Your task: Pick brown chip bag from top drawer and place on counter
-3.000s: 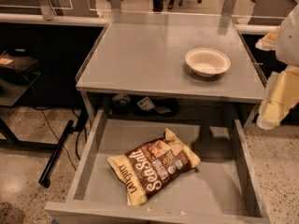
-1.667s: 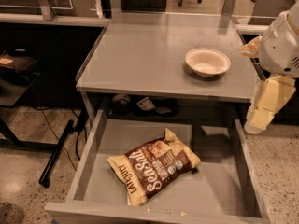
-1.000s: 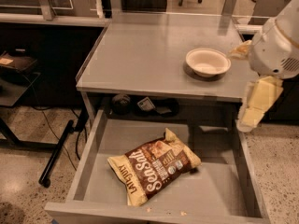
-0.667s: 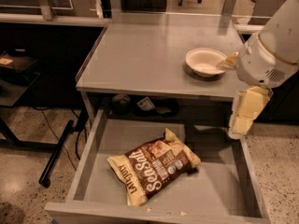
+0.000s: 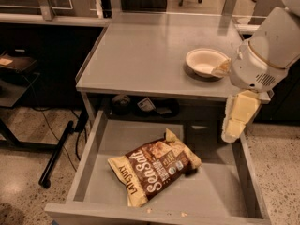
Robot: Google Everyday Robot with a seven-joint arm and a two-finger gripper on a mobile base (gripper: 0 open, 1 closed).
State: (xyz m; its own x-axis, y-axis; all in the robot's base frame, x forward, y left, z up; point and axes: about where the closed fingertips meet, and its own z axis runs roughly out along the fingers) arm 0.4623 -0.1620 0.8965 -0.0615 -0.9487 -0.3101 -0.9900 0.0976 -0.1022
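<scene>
**Chip bag in the open drawer, gripper at the front right corner**

The front right corner of the counter (image 5: 140,55) shows just past the white arm housing (image 5: 267,46), which is itself cut off by the right and top edges of the view. The right rim of the white paper bowl (image 5: 205,62), near the right edge of the worktop, is partly covered by a gripper finger.

Below that corner the cream-yellow gripper (image 5: 236,118) is seen, pointing down over the right side of the top drawer (image 5: 89,158). It is seen from the side, and it is open. Nothing is seen held in it.

The drawer is pulled out, and its front edge is cut off at the bottom. The brown chip bag (image 5: 154,171) lies flat in it, near the middle, well apart from the gripper. "Sea Salt" is read in white script and "Late July" on the cream end; the smaller print cannot be read.

Dark objects (image 5: 140,104) under the front edge are hard to make out.
</scene>
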